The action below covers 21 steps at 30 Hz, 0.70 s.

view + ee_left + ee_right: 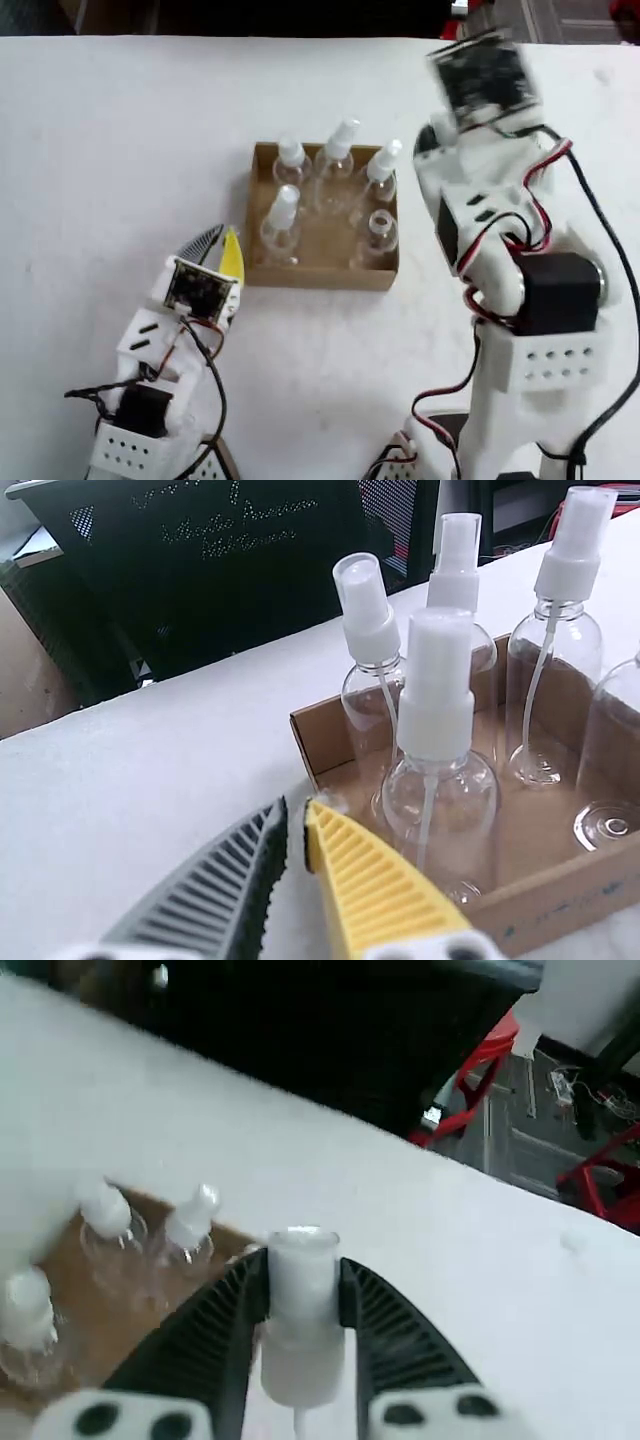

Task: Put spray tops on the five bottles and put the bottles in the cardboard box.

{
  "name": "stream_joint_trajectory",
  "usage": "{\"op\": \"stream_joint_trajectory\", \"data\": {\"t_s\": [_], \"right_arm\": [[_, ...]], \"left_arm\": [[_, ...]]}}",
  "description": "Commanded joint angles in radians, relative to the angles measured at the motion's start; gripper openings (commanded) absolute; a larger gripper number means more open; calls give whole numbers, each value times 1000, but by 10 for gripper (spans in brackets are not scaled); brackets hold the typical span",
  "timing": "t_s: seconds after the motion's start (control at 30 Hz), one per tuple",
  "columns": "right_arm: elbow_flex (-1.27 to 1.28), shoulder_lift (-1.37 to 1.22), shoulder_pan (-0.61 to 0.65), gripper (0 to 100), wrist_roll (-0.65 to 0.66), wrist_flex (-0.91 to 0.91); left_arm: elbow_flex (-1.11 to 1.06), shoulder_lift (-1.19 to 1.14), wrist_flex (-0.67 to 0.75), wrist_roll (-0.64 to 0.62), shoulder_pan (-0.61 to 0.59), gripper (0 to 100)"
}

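Right wrist view: right claw [300, 1260] is pinching a white spray top [300, 1330] upright betw. its black fingers, w/ a bit of dip tube showing below. It's held above the table [480, 1290], not yet over any bottle.

High view: all five bottles stand in the cardboard box [320, 275]. Four are capped bottles [290, 165]. The open bottle [380, 232] has a bare neck and sits in the box corner nearest the right arm [500, 260]. So what's left, as I read it, is this last top onto that bottle.

Possible trouble:

- **Tube misses the neck.** The tube looks thin and prob. bendy, and the neck is small. If it lands on the rim it could buckle or steer the top off-axis.
- **Top twists in the grip.** The pinch is on a smooth round cap, so any side load may turn the top. It would then seat crooked or slip out.
- **Bottle tips.** It's empty, prob. light, and loose in the box. An off-centre push could knock it into the capped one just behind, and maybe others after that.
- **Fingers clip a neighbour.** The capped bottles stand close and the claw is wide, esp. on the way down.
- **Box slides.** Left claw [222, 235] has its fingers pressed together w/ nothing in them and sits just beside the box's other near corner. It braces neither box nor bottle, so a downward push w/ any sideways part may shift the whole box.
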<state>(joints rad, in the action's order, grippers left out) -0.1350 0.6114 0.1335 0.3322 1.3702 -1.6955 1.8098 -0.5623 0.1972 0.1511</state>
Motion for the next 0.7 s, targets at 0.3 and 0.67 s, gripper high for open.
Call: {"op": "stream_joint_trajectory", "data": {"t_s": [0.3, 0.67], "right_arm": [[354, 176, 90, 15, -180, -486], [451, 77, 124, 15, -180, -714]], "left_arm": [[3, 18, 3, 12, 5, 35], [3, 18, 3, 12, 5, 35]]}}
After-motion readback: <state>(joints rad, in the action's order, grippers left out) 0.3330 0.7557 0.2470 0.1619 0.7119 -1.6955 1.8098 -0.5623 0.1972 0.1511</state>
